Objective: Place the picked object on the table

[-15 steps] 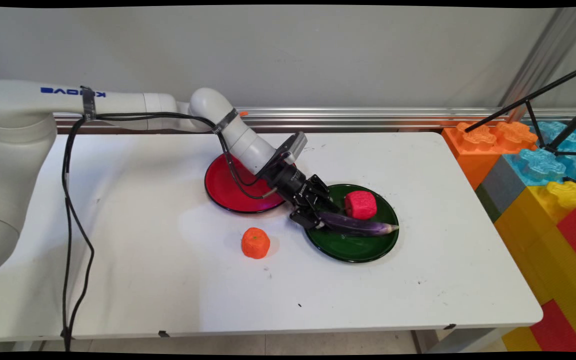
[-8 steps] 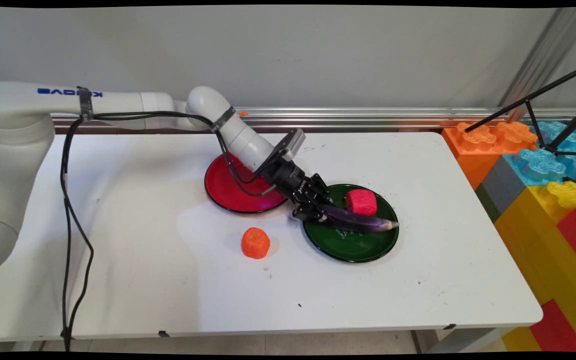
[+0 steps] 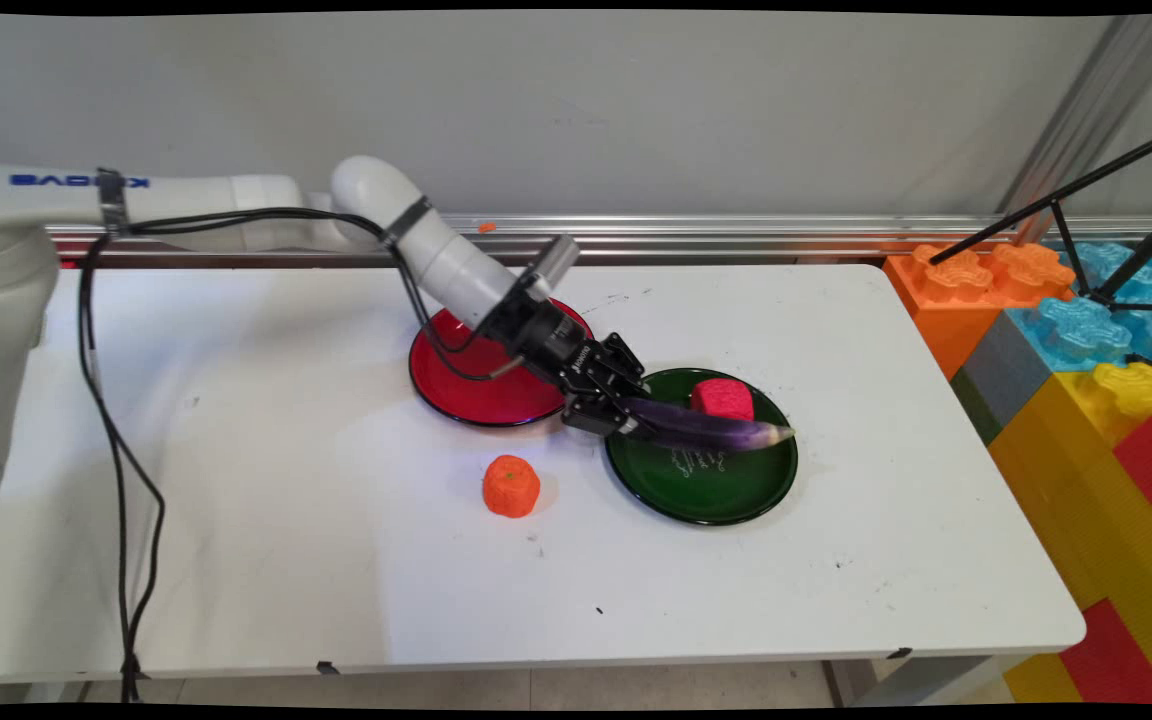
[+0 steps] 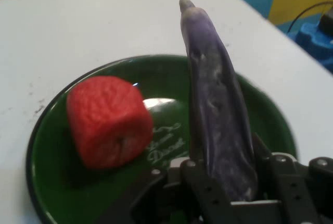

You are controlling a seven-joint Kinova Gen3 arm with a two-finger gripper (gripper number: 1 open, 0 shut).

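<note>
The end effector (image 3: 629, 425) has lifted the eggplant (image 3: 711, 432) off the green plate (image 3: 726, 495) and drawn back left. Its fingers are clamped on the eggplant's thick end. A red fruit (image 4: 108, 121) sits on the plate; an orange (image 3: 511, 486) lies on the bench (image 3: 286, 500).

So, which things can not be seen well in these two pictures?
- Eggplant: its held end is hidden by the gripper in the main view.
- Red plate, main view: partly hidden by the arm; not in the hand view.
- Green plate, hand view: near rim cut off by the bottom edge; its white lettering is too small to read.
</note>
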